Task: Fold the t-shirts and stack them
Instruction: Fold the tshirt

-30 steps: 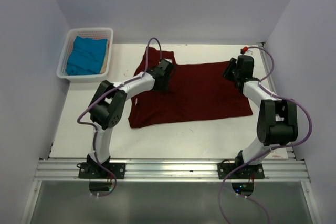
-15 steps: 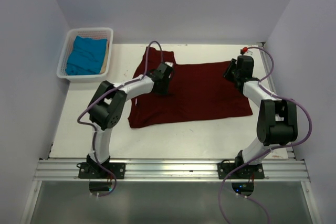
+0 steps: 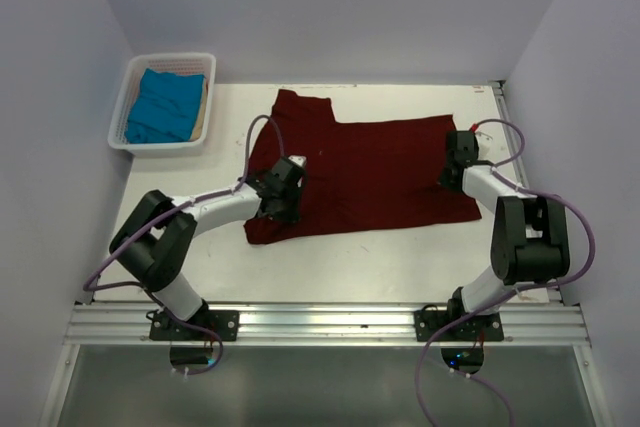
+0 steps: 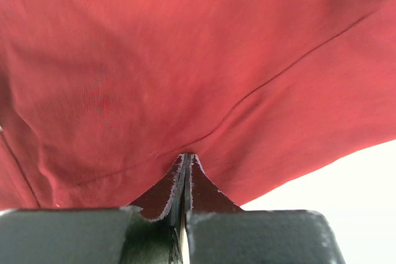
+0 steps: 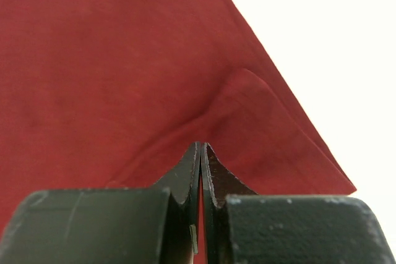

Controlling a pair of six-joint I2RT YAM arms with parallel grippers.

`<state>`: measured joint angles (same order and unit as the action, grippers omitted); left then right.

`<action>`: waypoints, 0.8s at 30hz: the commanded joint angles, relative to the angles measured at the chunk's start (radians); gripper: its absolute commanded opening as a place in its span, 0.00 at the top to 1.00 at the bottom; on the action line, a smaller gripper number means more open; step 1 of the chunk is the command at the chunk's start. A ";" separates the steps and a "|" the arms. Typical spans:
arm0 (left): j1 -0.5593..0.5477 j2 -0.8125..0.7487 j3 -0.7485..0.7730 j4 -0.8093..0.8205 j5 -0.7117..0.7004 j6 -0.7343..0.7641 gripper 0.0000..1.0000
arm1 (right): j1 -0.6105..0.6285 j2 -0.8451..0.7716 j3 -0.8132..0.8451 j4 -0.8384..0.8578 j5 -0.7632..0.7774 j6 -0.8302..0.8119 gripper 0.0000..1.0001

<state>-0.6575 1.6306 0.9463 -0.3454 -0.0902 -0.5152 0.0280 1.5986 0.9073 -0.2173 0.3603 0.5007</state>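
Observation:
A dark red t-shirt [image 3: 370,172] lies spread flat on the white table [image 3: 200,167], one sleeve pointing to the far side. My left gripper [image 3: 285,192] is shut and rests its tips on the shirt's left part near the hem. In the left wrist view the closed tips [image 4: 185,156] press on the red cloth [image 4: 185,60] at a seam. My right gripper [image 3: 456,159] is shut on top of the shirt's right edge. In the right wrist view its closed tips [image 5: 202,144] touch a small raised wrinkle of cloth [image 5: 124,60]. A folded blue t-shirt [image 3: 163,105] lies in the basket.
A white mesh basket [image 3: 205,97] stands at the far left corner. Side walls close in the table left and right. A metal rail [image 3: 320,322] runs along the near edge. Bare table shows beside the shirt in both wrist views [image 4: 359,202] [image 5: 322,41].
Both grippers have slid toward the near edge across the shirt, about equally far. The shirt's outline has stayed the same and its far sleeve is now uncovered.

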 commanded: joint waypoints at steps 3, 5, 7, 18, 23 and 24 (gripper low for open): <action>-0.002 0.052 -0.067 0.048 0.007 -0.058 1.00 | 0.003 0.026 0.025 -0.106 0.109 0.058 1.00; -0.004 0.075 -0.081 0.043 -0.006 -0.069 1.00 | 0.003 0.037 0.030 -0.117 0.108 0.067 1.00; -0.002 0.098 -0.099 0.039 -0.016 -0.085 1.00 | 0.003 0.043 0.035 -0.136 0.111 0.076 1.00; -0.001 0.055 -0.230 -0.119 -0.085 -0.144 1.00 | 0.003 0.063 0.070 -0.296 0.135 0.125 1.00; 0.005 0.005 -0.265 -0.182 -0.083 -0.152 1.00 | 0.003 0.037 0.027 -0.309 0.140 0.131 1.00; 0.007 -0.003 -0.259 -0.205 -0.080 -0.157 1.00 | 0.001 0.038 0.018 -0.297 0.141 0.136 1.00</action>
<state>-0.6567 1.5814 0.7784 -0.2329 -0.1310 -0.6724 0.0280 1.6661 0.9409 -0.4911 0.4622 0.6067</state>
